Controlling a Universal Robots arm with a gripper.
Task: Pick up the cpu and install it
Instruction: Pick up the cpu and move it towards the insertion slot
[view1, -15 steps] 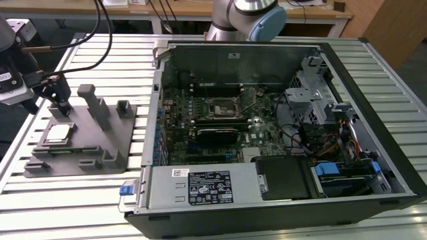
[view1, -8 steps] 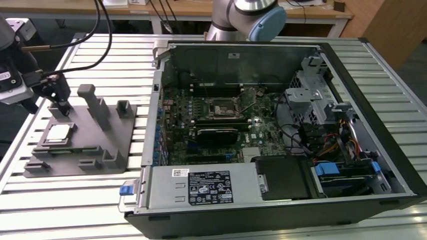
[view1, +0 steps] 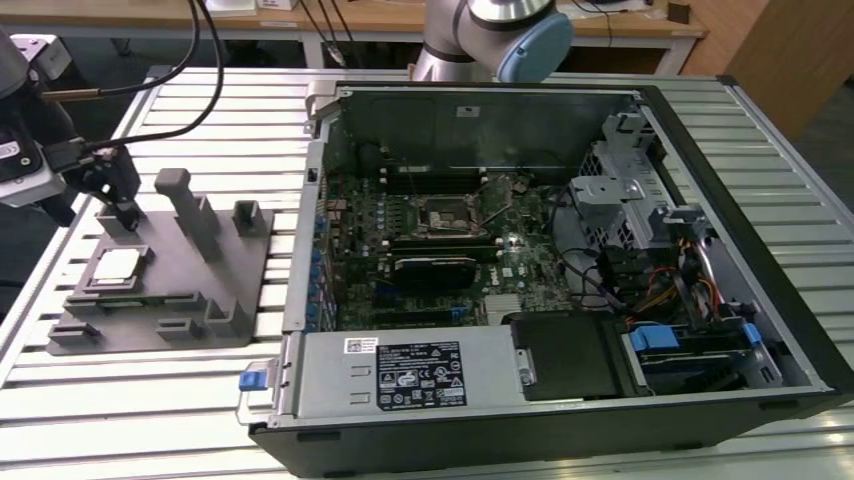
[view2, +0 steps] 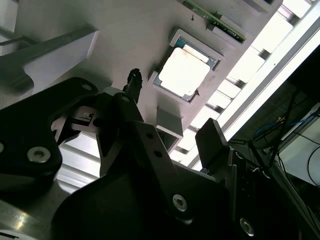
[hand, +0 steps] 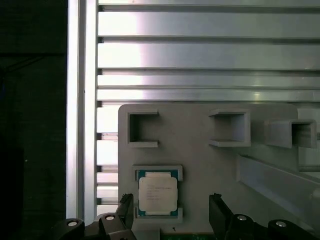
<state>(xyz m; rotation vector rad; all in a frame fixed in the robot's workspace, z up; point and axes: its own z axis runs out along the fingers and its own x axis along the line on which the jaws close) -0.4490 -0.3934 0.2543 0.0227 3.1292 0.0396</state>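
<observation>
Slatted metal worktop (view1: 160, 420) spans the whole exterior view. An open computer case (view1: 534, 120) lies on its side over the centre and the exterior view's right, with the green motherboard (view1: 521, 250) exposed inside.

At the exterior view's left, beside the case, a grey fixture plate (view1: 174, 300) rests flat on the worktop, its posts upright.

Gripper (hand: 171, 205) hangs over the far-left part of the plate, released and holding nothing. In the first wrist view its two dark fingers (hand: 125, 210) stand apart, one to either side of the cpu.

The cpu (view1: 118, 265) sits flat in a square recess of the plate, silver top up, at the left-centre of the exterior view. In both wrist views the fingers are clear of it.
</observation>
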